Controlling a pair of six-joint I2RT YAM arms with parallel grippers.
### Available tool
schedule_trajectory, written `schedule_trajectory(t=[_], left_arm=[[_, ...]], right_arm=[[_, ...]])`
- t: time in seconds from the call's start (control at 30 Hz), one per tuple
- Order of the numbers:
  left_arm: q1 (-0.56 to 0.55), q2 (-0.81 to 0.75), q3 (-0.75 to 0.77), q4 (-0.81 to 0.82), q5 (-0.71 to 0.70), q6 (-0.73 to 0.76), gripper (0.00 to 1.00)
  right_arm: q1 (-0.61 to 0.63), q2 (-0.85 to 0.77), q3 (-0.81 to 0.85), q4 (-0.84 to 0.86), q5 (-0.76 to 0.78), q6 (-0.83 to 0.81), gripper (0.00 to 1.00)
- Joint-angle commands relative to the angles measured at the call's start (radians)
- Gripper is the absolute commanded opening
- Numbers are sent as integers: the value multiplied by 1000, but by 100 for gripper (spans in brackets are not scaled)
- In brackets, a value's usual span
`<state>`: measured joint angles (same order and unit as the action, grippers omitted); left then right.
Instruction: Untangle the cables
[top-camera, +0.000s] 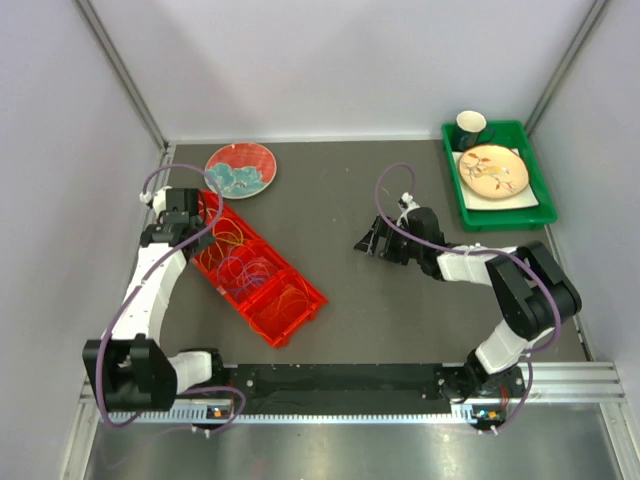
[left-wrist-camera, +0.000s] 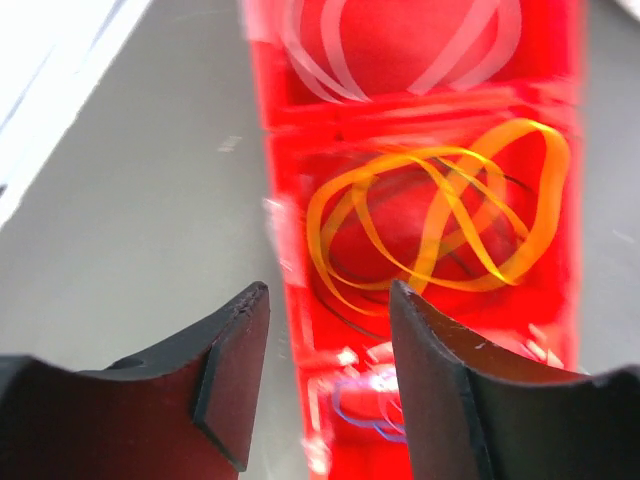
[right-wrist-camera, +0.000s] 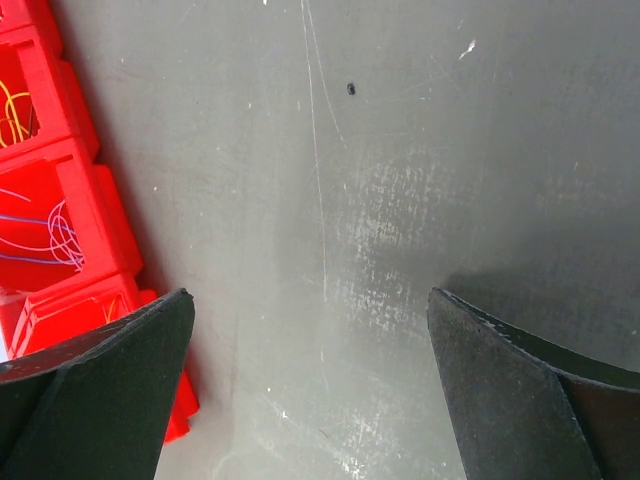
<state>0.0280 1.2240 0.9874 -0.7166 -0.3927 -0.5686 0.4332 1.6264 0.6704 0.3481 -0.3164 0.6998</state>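
Note:
The cables lie as thin loops in a red compartment tray (top-camera: 312, 300). In the left wrist view, orange-yellow loops (left-wrist-camera: 440, 215) fill the middle compartment, white loops (left-wrist-camera: 400, 40) the one beyond, and blue loops (left-wrist-camera: 370, 410) the nearest. My left gripper (top-camera: 198, 228) is open and empty above the tray's far left end, its jaws (left-wrist-camera: 330, 300) straddling the tray's left wall (left-wrist-camera: 290, 250). My right gripper (top-camera: 372, 243) is open and empty over bare table, to the right of the tray. Its view (right-wrist-camera: 310, 300) shows the tray edge (right-wrist-camera: 90, 220) with blue-white loops (right-wrist-camera: 55, 235).
A round plate with a teal pattern (top-camera: 241, 169) lies behind the red tray. A green tray (top-camera: 535, 200) at the back right holds an orange plate (top-camera: 493, 170) and a dark cup (top-camera: 471, 124). A black rail (top-camera: 340, 385) runs along the near edge.

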Motion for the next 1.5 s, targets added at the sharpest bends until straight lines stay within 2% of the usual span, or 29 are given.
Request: schedule_trajectory(t=[0.0,0.17,0.23,0.3,0.5,0.67,0.8,1.03,1.17,1.47], left_arm=[[-104,-104,-3,6,127,-7,56],[-310,-144,-56,13,181,-72,56],[-413,-121,-85,49,233,-79,48],[-500,-89,-98,58,267,-79,46],[-637,17,-135,198,342,-94,42],[-686,106,-118,298,385,-140,36],[-701,212,-79,298,344,-181,31],[-700,244,-84,264,240,-221,28],[-700,209,-95,186,186,-232,27],[-622,-64,-187,-17,29,-255,30]], right_arm=[[-8,18,34,22,-7,0,99],[-8,20,34,20,-7,0,99],[-8,20,34,20,-6,-2,99],[-8,20,34,17,-7,1,99],[-7,23,34,19,-10,1,99],[-8,23,34,17,-10,3,99],[-8,23,34,17,-10,3,99],[-8,24,34,19,-13,3,99],[-10,24,35,19,-15,3,99],[-8,30,38,15,-19,1,99]])
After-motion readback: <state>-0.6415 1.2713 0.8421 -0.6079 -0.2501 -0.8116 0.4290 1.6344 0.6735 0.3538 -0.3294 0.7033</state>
